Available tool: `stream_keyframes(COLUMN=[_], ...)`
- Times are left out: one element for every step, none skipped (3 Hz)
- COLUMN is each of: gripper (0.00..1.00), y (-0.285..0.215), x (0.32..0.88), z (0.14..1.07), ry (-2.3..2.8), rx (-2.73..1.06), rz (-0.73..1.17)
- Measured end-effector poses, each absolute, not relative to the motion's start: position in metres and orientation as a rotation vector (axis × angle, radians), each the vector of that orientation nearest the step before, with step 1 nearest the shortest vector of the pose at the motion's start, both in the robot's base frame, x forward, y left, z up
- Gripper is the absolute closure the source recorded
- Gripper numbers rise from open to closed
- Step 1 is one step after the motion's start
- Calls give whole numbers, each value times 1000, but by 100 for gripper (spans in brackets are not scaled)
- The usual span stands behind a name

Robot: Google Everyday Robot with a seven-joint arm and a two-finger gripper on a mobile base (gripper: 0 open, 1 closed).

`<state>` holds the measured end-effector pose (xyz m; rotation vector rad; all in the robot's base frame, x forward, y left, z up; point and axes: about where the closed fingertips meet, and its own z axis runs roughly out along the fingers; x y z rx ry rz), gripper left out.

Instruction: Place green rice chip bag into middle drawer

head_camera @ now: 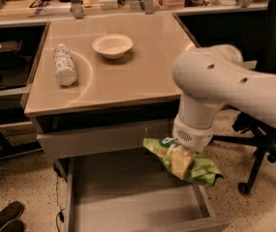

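Note:
The green rice chip bag (195, 169) hangs tilted in the air, held by my gripper (180, 161), which is shut on its middle below the white arm's wrist. The bag hovers over the right side wall of the open middle drawer (128, 197), a wide grey drawer with a plain floor pulled out below the cabinet top. The bag's right end sticks out past the drawer's right edge.
A white plastic bottle (64, 65) lies on the tan cabinet top (142, 71), with a white bowl (112, 45) behind it. A closed drawer front (99, 138) sits above the open drawer. A black office chair (268, 129) stands at the right. Shoes (2, 217) lie bottom left.

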<state>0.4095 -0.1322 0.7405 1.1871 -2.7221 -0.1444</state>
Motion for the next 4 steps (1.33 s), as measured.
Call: stream_keyframes(gripper=[100, 100, 100, 100], y=[-110, -110, -93, -80], x=[409, 409, 400, 397], z=[685, 685, 654, 610], ry=[-2705, -2705, -2707, -2745], rx=[1145, 1145, 1112, 1016], rz=[-277, -277, -353, -443])
